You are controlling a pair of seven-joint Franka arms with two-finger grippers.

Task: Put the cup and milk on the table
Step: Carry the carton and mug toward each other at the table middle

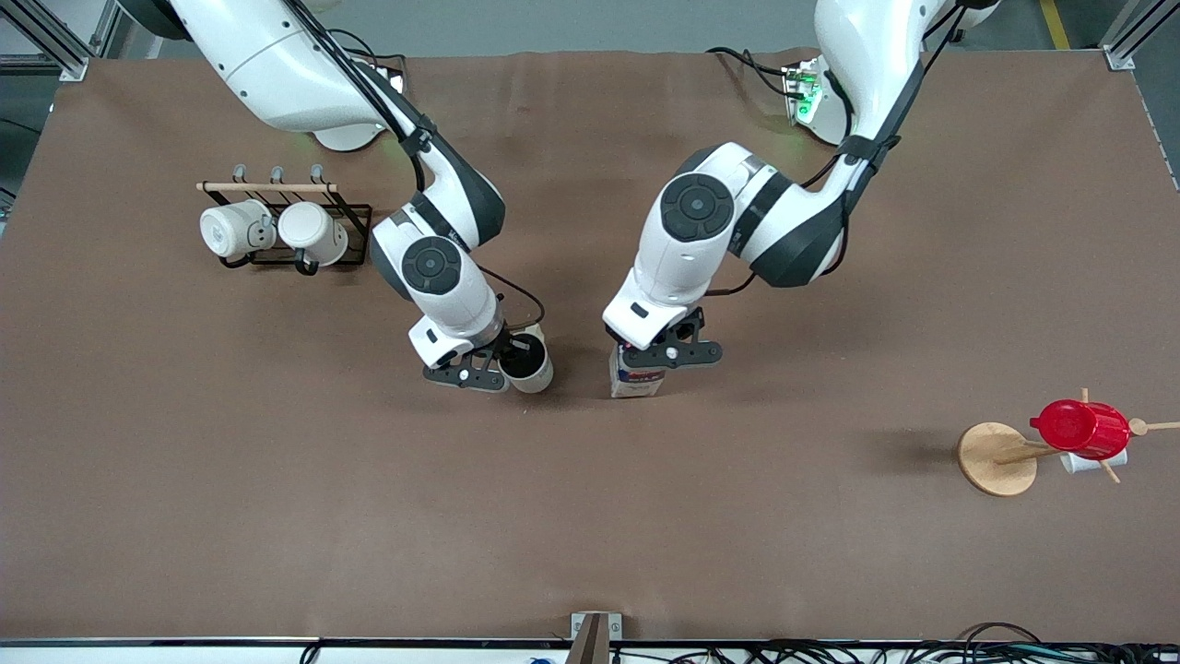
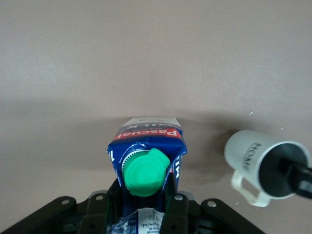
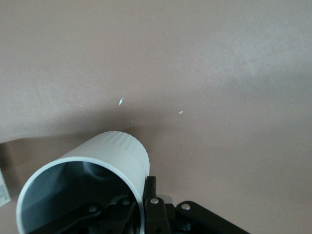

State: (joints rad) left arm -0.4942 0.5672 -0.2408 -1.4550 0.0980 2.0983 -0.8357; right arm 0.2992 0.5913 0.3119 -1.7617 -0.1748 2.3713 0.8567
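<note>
The milk is clamped near its green cap by the left gripper and stands upright at mid-counter. The cup is gripped at its rim by the right gripper, one finger inside the grey interior, just beside the milk toward the right arm's end. Whether the cup's base touches the counter cannot be determined.
</note>
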